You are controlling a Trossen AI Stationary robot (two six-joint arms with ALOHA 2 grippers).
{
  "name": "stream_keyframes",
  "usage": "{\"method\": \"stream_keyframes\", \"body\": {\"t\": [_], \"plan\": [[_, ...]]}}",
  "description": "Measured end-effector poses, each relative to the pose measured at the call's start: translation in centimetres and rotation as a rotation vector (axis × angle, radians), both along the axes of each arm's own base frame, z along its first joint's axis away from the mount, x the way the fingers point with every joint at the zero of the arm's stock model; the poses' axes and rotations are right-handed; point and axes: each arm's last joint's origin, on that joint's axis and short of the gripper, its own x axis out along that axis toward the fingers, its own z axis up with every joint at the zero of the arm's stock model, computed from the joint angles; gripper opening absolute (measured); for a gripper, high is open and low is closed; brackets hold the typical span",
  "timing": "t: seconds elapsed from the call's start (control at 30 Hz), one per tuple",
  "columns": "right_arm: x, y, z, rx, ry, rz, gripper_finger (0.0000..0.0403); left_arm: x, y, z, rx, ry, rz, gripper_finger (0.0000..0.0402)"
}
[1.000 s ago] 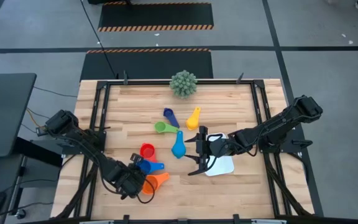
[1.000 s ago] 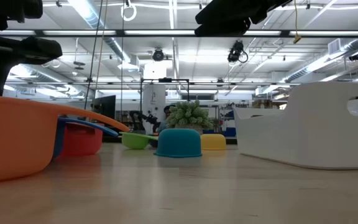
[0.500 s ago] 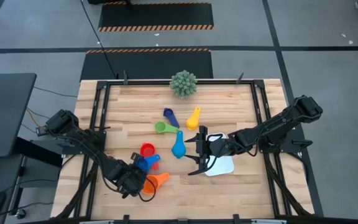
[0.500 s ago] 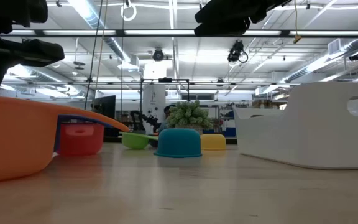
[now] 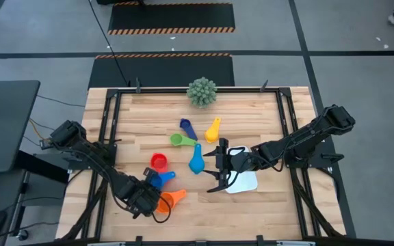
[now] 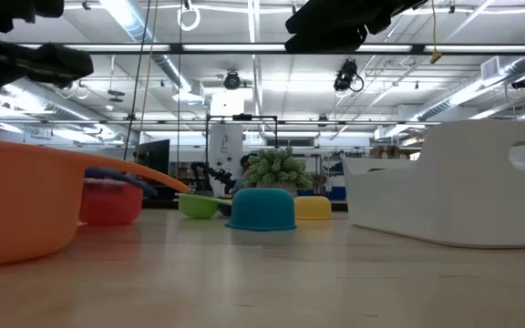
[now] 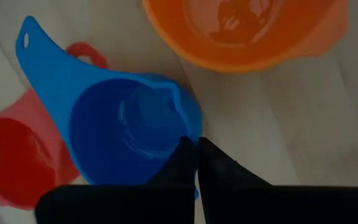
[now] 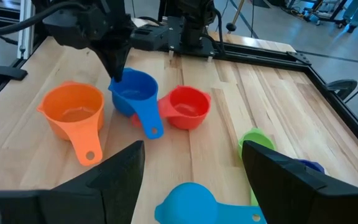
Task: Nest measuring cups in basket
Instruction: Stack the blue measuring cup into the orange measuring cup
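My left gripper (image 5: 150,186) is shut on the blue measuring cup (image 5: 161,179) near the table's front left. It also shows in the left wrist view (image 7: 194,146). The red cup (image 5: 159,161) stands just beyond it, the orange cup (image 5: 174,198) just nearer. The light blue (image 5: 196,160), green (image 5: 179,139), yellow (image 5: 213,128) and purple-blue (image 5: 187,127) cups lie around mid-table. My right gripper (image 5: 215,171) is open and empty at the left end of the white basket (image 5: 246,182). My left gripper pinches the blue cup's rim wall (image 7: 180,127) on the side away from its handle, one finger inside the bowl and one outside. The fingers come slanting down from above. The cup is tilted, and its handle (image 8: 149,122) lies over the red cup's handle.
A spiky green ball plant (image 5: 202,91) stands at the far edge. Black frame rails run along the table's left and right sides. Bare wood lies at the near right and far left.
My left gripper has drawn the blue cup a little toward the table's far left. The red cup has slid the same way, away from the orange cup. My right arm has kept still.
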Motion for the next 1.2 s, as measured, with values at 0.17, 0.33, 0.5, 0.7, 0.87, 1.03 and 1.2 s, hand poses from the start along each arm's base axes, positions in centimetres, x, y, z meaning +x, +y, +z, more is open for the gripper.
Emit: {"method": "stream_keyframes", "body": {"t": [0.17,0.33,0.5,0.7,0.87,1.03,1.2], "plan": [[0.0,0.0,0.0,0.0,0.0,0.0,0.0277,0.1,-0.1,0.5,0.004,0.007,-0.004,0.0003],[0.0,0.0,0.0,0.0,0.001,0.0,0.0277,0.1,-0.5,1.5,0.024,-0.001,-0.013,0.0002],[0.0,0.0,0.0,0.0,0.001,0.0,0.0277,0.0,-1.1,2.3,0.025,-0.028,-0.022,0.0002],[0.0,0.0,0.0,-0.002,-0.005,0.002,0.0277,0.1,-1.8,4.3,0.061,-0.078,-0.033,0.0002],[0.0,0.0,0.0,0.002,-0.006,0.0,0.0277,0.4,-2.2,6.0,0.055,-0.114,-0.037,0.0002],[0.0,0.0,0.0,0.002,-0.006,0.0,0.0277,1.1,-3.2,7.1,-0.018,-0.2,-0.069,0.0002],[0.0,0.0,0.0,0.002,-0.005,0.0,0.0277,1.4,-4.3,7.5,-0.11,-0.272,-0.081,0.0002]]}}
